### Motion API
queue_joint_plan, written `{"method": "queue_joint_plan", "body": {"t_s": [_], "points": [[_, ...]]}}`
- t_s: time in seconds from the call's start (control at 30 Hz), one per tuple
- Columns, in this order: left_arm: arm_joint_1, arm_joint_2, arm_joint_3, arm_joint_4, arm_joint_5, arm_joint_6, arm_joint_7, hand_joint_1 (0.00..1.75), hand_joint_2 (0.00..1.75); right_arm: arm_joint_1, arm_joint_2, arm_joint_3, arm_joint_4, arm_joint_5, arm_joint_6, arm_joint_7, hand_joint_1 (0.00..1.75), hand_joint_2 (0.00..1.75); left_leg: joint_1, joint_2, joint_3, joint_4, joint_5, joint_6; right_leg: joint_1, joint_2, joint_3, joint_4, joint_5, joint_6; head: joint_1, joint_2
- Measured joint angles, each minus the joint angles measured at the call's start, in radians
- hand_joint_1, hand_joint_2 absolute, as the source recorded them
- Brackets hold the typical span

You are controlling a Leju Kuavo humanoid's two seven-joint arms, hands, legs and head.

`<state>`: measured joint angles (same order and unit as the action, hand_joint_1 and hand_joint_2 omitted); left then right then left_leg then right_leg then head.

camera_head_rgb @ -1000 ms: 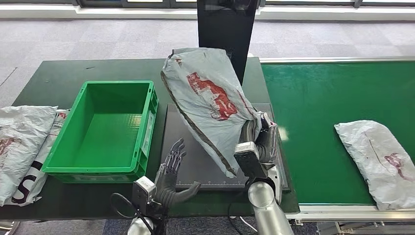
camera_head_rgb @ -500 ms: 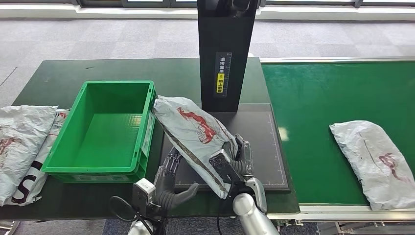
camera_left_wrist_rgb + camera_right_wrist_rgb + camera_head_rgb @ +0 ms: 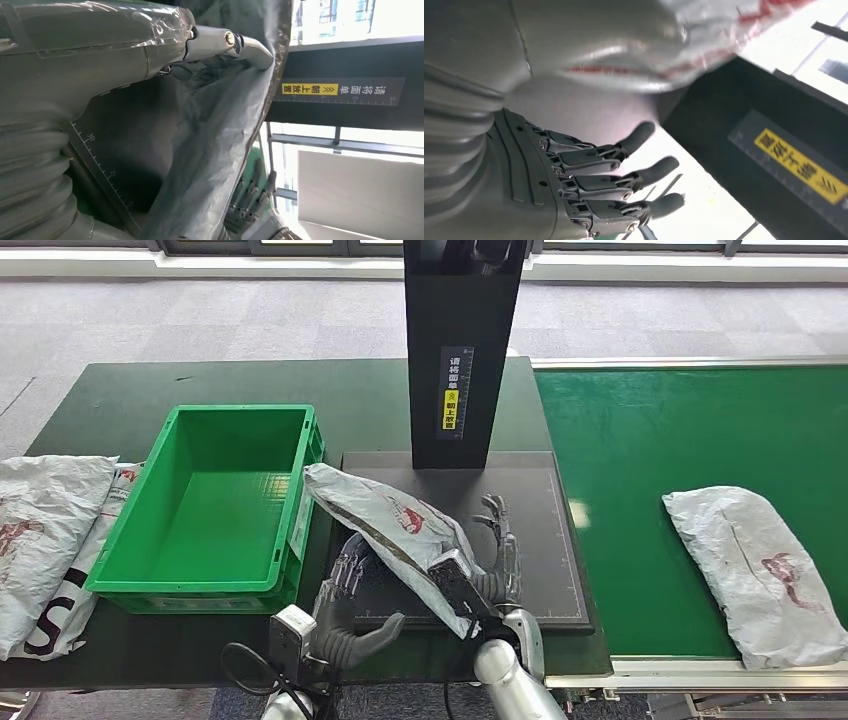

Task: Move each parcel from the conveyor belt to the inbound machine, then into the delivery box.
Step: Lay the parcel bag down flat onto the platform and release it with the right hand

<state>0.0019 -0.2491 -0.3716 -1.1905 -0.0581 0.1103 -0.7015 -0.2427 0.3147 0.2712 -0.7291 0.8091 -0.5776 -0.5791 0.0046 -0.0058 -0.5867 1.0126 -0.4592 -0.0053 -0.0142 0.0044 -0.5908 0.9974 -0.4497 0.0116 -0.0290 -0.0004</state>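
Under the parcel (image 3: 385,520), right robot hand (image 3: 497,562) partly hidden.

Four grey plastic mailer parcels with red print are showing: one (image 3: 385,525) is lying over the black scanning platform (image 3: 530,500) of the inbound machine, one (image 3: 765,570) is sitting on the green conveyor belt (image 3: 660,430) near its front edge, and two are overlapping at the dark green table's (image 3: 130,390) left edge (image 3: 40,510) (image 3: 85,570). One empty green plastic delivery box (image 3: 215,505) is standing on that table. One black upright scanner column (image 3: 462,350) is rising behind the platform.
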Motion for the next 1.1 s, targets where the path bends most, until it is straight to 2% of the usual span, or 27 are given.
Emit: {"method": "queue_joint_plan", "body": {"t_s": [0.17,0.4,0.57,0.63,0.8,1.1], "points": [[-0.008,-0.002,0.021,0.032,-0.020,0.129,0.000,0.00,1.75,0.026,0.000,-0.028,-0.136,-0.068,-0.114,-0.108,0.00,1.75,0.000,0.000,0.000,0.000,0.000,0.000,0.000,0.000,0.000,0.000,0.000,0.000,0.000,0.000],[-0.020,-0.008,0.050,0.069,-0.035,0.214,0.000,0.00,1.75,0.050,-0.002,-0.054,-0.281,-0.076,-0.122,-0.119,0.00,1.75,0.000,0.001,0.000,0.000,0.000,0.000,0.000,0.001,-0.001,0.000,0.000,0.000,0.000,0.000],[-0.033,-0.017,0.096,0.102,-0.093,0.497,0.000,0.00,1.75,0.076,-0.005,-0.072,-0.418,-0.076,-0.123,-0.120,0.00,1.75,0.000,0.001,0.000,0.000,0.000,0.000,0.000,0.001,-0.001,0.000,0.000,0.000,0.000,0.000],[-0.041,-0.025,0.120,0.117,-0.158,0.562,0.000,0.00,1.75,0.083,-0.006,-0.079,-0.456,-0.077,-0.123,-0.120,0.00,1.75,0.000,0.001,0.000,0.000,0.000,0.000,0.000,0.001,-0.001,0.000,0.000,0.000,0.000,0.000],[-0.056,-0.046,0.179,0.145,-0.241,0.581,-0.001,0.00,1.75,0.092,-0.008,-0.094,-0.505,-0.077,-0.123,-0.120,0.00,1.75,0.000,0.001,0.001,0.000,0.000,0.000,0.000,0.001,-0.002,0.000,0.000,0.000,0.000,0.000],[-0.058,-0.050,0.200,0.163,-0.249,0.581,-0.002,0.00,1.75,0.099,-0.008,-0.109,-0.532,-0.077,-0.122,-0.120,0.00,1.75,0.000,0.002,0.001,0.000,0.000,-0.001,0.000,0.002,-0.002,0.000,0.000,0.000,0.000,0.000]]}}
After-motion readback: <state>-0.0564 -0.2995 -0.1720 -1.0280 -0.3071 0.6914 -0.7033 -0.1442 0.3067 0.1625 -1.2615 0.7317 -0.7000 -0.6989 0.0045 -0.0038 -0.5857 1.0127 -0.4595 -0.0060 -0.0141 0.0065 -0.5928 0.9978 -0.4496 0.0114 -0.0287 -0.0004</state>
